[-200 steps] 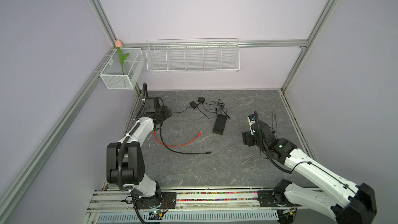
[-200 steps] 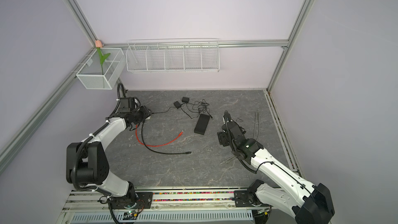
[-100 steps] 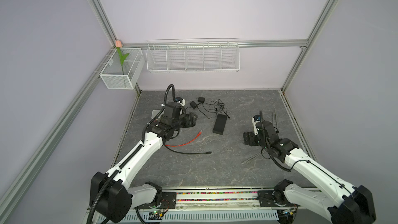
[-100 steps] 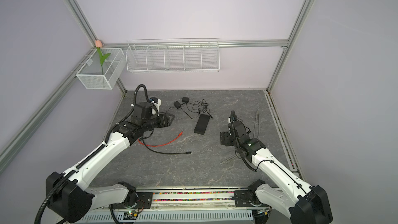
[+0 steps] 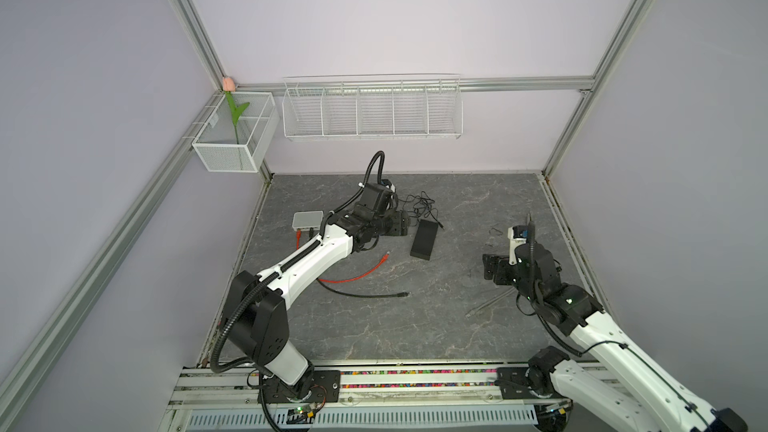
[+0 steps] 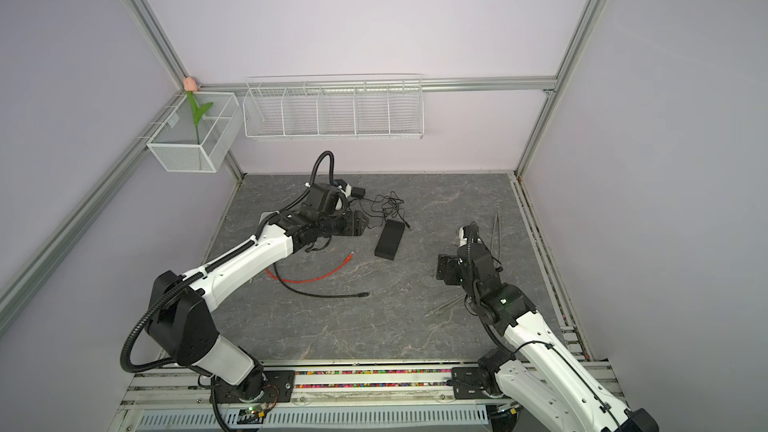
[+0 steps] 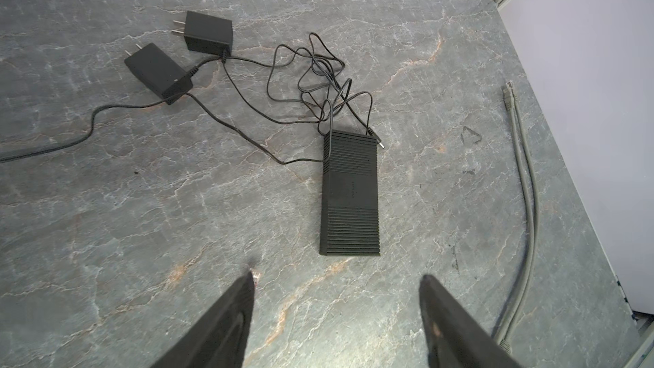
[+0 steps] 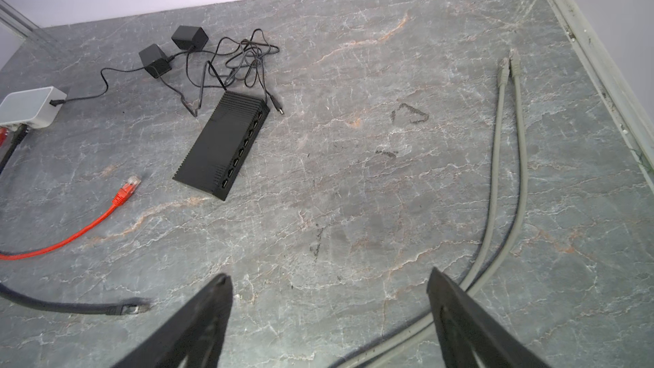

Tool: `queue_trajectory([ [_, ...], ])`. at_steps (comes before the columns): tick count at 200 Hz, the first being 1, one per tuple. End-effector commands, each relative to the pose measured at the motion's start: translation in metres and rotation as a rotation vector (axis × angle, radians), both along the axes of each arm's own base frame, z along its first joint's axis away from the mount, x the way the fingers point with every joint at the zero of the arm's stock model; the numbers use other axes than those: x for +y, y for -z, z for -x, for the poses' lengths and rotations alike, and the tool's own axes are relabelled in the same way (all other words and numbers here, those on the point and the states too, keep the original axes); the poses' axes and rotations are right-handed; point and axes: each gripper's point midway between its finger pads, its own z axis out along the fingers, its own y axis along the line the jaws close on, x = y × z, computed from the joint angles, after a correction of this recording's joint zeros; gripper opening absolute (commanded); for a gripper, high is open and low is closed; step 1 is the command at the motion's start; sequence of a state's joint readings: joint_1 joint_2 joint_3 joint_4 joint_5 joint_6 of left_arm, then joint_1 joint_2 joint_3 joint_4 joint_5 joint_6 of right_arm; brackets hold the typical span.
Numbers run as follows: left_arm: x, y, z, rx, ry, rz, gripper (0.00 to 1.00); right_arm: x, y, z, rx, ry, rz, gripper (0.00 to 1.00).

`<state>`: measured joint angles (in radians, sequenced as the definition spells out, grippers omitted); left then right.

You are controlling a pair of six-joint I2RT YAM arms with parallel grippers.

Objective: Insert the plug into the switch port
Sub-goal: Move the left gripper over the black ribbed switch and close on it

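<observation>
Nearest to you, in front of the switch (image 5: 424, 239) and well apart from it, the black cable (image 8: 70, 307) ends loose on the table (image 5: 415, 326). To the right of the switch, also well apart, your right gripper (image 8: 328, 276) hangs over bare table with its fingers spread wide and nothing between them. Two grey cables (image 8: 502, 157) run just beside it.

The red plug (image 8: 127, 187) lies free on the table, near the front left corner of the switch but not touching it. Its red cable (image 5: 353, 278) curves away to the left.

The switch lies flat. Its row of ports (image 8: 244, 152) is on the long side that faces the right gripper, and no plug sits in them.

Your left gripper (image 7: 338, 279) is just to the left of the switch, fingers spread and holding nothing. In the left wrist view the red plug shows right at the tip of one finger (image 7: 233, 313); I cannot tell if they touch.

Farther left of the switch sits a white box (image 5: 307, 220). Behind the switch lie two black adapters (image 7: 208, 31) with tangled thin leads (image 7: 318, 83). One small barrel plug (image 7: 376, 138) rests just beside the far right corner of the switch.
</observation>
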<state>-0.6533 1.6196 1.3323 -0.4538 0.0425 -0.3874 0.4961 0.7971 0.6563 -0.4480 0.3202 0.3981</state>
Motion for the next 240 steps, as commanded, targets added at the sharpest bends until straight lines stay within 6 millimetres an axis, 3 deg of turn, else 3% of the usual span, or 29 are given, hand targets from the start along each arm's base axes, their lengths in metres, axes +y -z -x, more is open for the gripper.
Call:
queue_trajectory([
  [1, -0.013, 0.009, -0.005, 0.009, 0.017, -0.03, 0.73, 0.001, 0.014, 0.006, 0.075, 0.033, -0.059, 0.89],
  [21, -0.023, 0.019, -0.007, 0.037, 0.034, -0.04, 0.73, 0.0, 0.023, 0.006, 0.136, 0.052, -0.038, 0.89],
  [67, -0.037, 0.033, -0.013, 0.06, 0.047, -0.057, 0.73, -0.024, 0.037, 0.004, 0.135, 0.097, 0.139, 0.89],
  [152, -0.056, 0.047, -0.021, 0.084, 0.066, -0.082, 0.73, -0.05, 0.015, 0.023, -0.047, 0.145, 0.137, 0.89],
  [240, -0.069, 0.062, -0.029, 0.102, 0.069, -0.14, 0.73, -0.05, 0.015, 0.027, -0.045, 0.127, 0.142, 0.89],
])
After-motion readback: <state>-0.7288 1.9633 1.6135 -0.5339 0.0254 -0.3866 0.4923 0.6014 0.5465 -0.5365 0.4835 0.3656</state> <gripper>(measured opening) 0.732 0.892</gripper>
